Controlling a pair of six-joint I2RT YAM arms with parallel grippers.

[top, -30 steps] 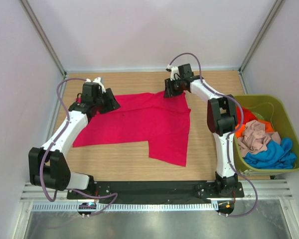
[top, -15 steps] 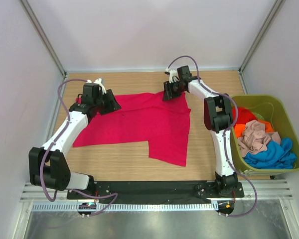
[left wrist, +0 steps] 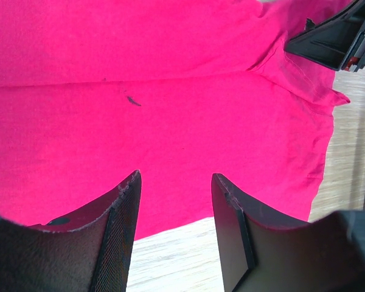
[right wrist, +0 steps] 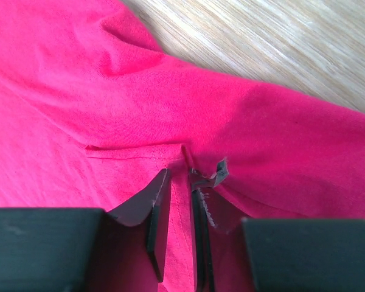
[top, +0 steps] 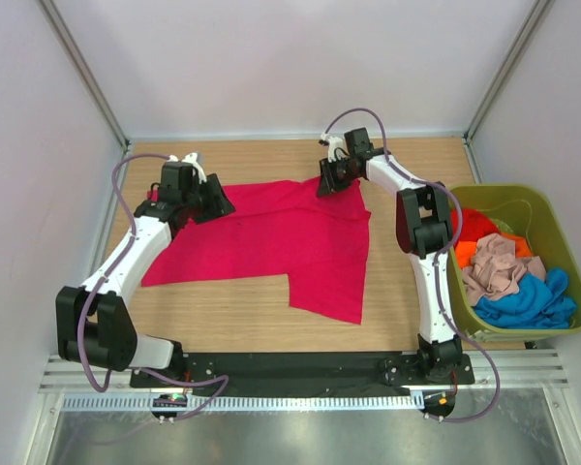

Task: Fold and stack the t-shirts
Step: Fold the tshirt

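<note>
The crimson-red t-shirt (top: 271, 237) lies spread on the wooden table, with one lower flap reaching toward the front. My left gripper (top: 216, 201) is open and empty at the shirt's far left corner. In the left wrist view (left wrist: 176, 176) bare wood shows between its fingers and the shirt (left wrist: 170, 91) lies just beyond. My right gripper (top: 327, 184) is at the shirt's far right corner. In the right wrist view (right wrist: 180, 175) it is closing on a ridge of the red cloth (right wrist: 109, 91). The orange-red (top: 474, 231), beige-pink (top: 494, 266) and blue (top: 533, 300) t-shirts lie crumpled in the tub.
The olive-green tub (top: 504, 191) stands at the table's right edge beside the right arm. Bare wood (top: 232, 310) lies between the shirt and the arm bases. White walls close in the back and both sides.
My right gripper has moved down slightly and is closing on the shirt corner. The left arm has not moved.
</note>
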